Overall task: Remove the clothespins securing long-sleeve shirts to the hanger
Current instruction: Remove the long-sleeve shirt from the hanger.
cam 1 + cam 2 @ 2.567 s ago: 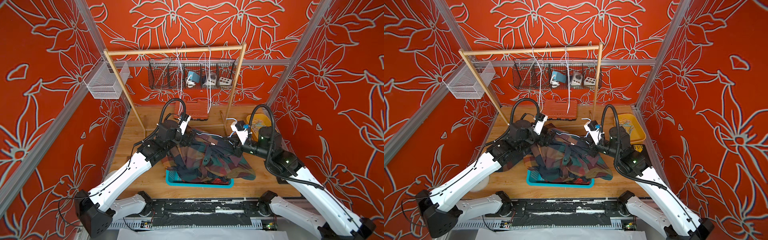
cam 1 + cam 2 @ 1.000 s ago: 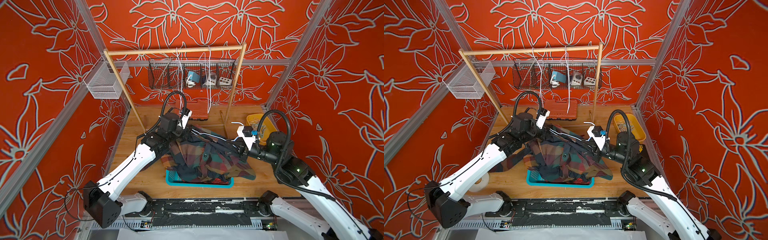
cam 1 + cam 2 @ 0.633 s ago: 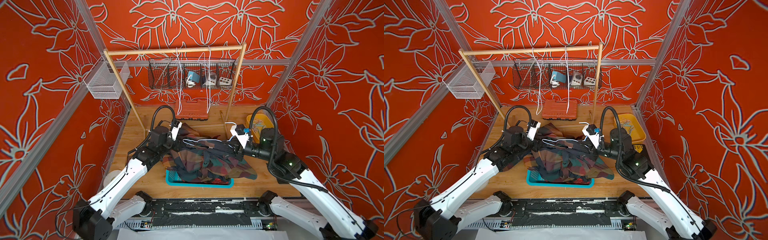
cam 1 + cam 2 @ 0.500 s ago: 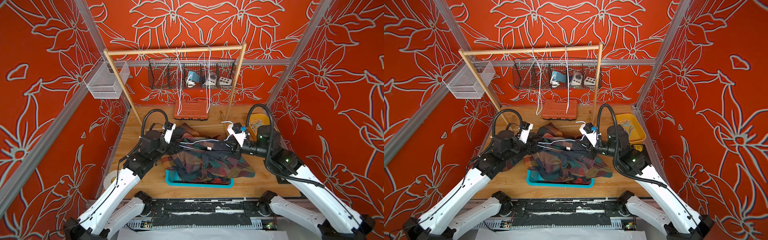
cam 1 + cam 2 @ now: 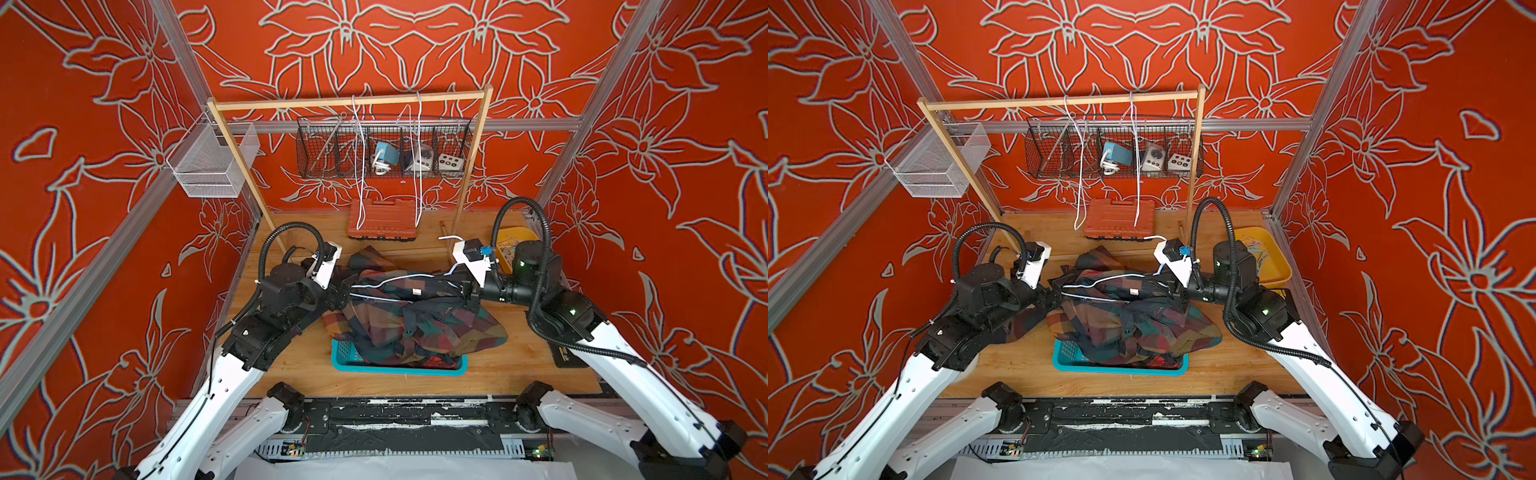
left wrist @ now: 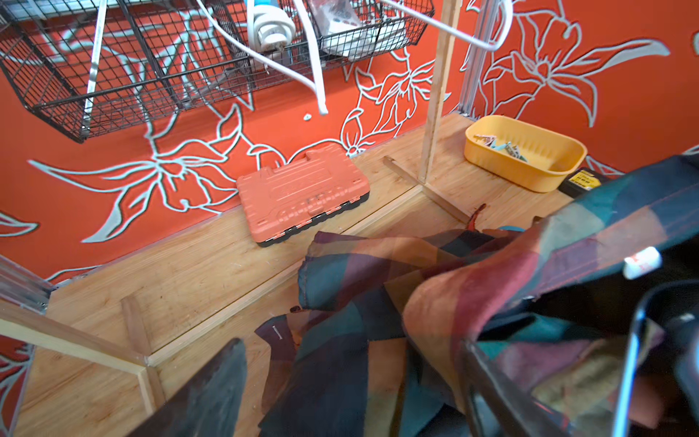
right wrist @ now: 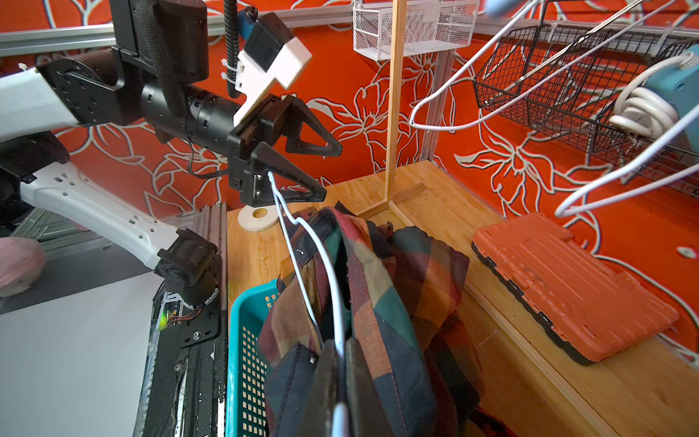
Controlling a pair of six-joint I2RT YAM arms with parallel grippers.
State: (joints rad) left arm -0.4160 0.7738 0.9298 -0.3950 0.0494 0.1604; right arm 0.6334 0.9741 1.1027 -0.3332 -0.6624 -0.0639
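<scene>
A white wire hanger lies level across a heap of dark plaid long-sleeve shirts that spill over a teal basket. My right gripper is shut on one end of the hanger wire, amid the fabric. My left gripper is open at the other end, and the wire's tip rests by the base of one finger. In the left wrist view, shirt fabric lies between the spread jaws. The clothespins I can see lie in a yellow tub.
A wooden rack stands at the back with empty white hangers dangling from it. Behind it hang a black wire basket and a white mesh basket. An orange tool case lies on the wooden floor near the rack.
My left gripper has opened and drawn back to the left and lower. The right gripper has carried the hanger a little leftward, and the hanger now lies flatter over the shirts.
</scene>
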